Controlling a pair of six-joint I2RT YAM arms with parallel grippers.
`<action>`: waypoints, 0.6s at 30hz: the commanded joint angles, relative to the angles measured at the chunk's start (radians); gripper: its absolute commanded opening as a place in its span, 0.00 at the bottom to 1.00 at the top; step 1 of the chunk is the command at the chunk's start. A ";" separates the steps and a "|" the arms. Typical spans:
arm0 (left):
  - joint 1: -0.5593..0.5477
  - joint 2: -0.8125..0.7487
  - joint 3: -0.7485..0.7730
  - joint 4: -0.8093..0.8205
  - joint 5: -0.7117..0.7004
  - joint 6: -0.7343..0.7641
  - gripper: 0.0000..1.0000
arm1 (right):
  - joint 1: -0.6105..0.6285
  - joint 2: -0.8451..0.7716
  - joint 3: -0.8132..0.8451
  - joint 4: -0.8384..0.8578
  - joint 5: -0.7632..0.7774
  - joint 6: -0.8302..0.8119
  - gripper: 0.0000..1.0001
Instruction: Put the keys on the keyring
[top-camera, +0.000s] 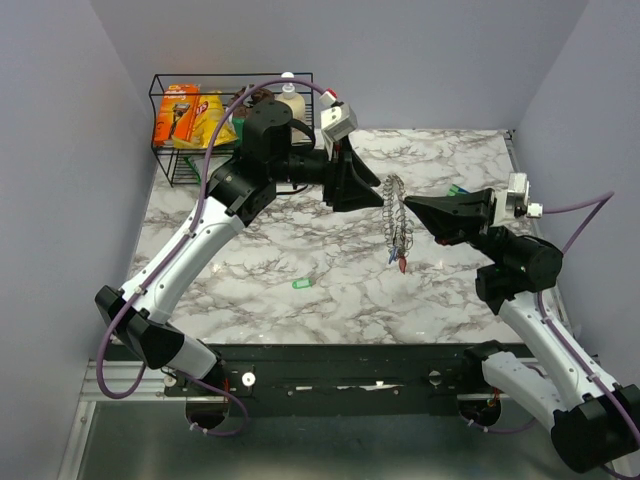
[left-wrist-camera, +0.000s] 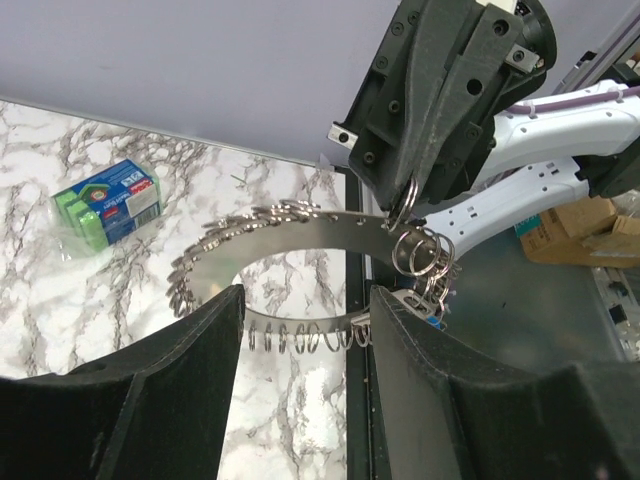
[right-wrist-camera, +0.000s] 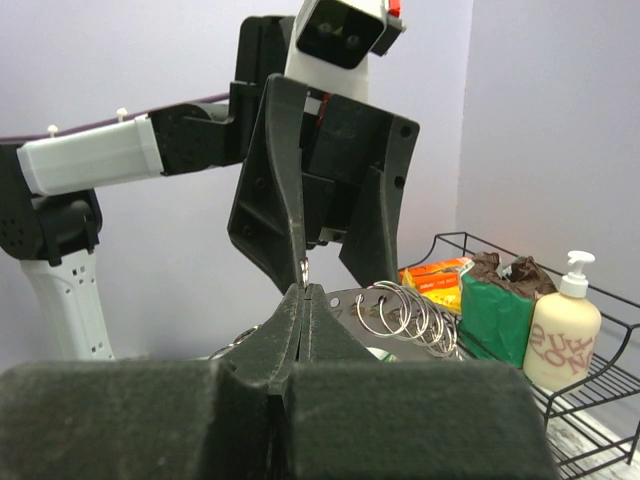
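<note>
The keyring (top-camera: 397, 218), a flat metal band hung with many small silver rings, stands on edge in the air between both grippers. My right gripper (top-camera: 408, 203) is shut on one small ring at the band's edge (right-wrist-camera: 305, 272). My left gripper (left-wrist-camera: 305, 300) is open, its fingers (left-wrist-camera: 200, 370) on either side of the band's near arc (left-wrist-camera: 300, 325); contact cannot be made out. A red key (top-camera: 402, 265) hangs from the keyring's bottom, and a bit of a blue one (left-wrist-camera: 432, 320) shows among the rings. A green key (top-camera: 302, 283) lies alone on the marble table (top-camera: 250, 260).
A black wire basket (top-camera: 158, 100) at the back left holds orange packets and a soap bottle (right-wrist-camera: 563, 335). A green and blue packet (left-wrist-camera: 105, 205) lies on the table near the right edge, also seen as the packet (top-camera: 458, 189) behind the right gripper.
</note>
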 joint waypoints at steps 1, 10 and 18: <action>-0.015 -0.037 -0.021 0.046 0.043 0.032 0.60 | 0.005 -0.001 -0.010 0.153 0.087 0.066 0.01; -0.029 -0.051 -0.055 0.153 0.063 -0.006 0.58 | 0.005 0.047 -0.013 0.239 0.083 0.150 0.01; -0.030 -0.071 -0.099 0.300 0.080 -0.058 0.56 | 0.003 0.047 -0.019 0.244 0.083 0.155 0.01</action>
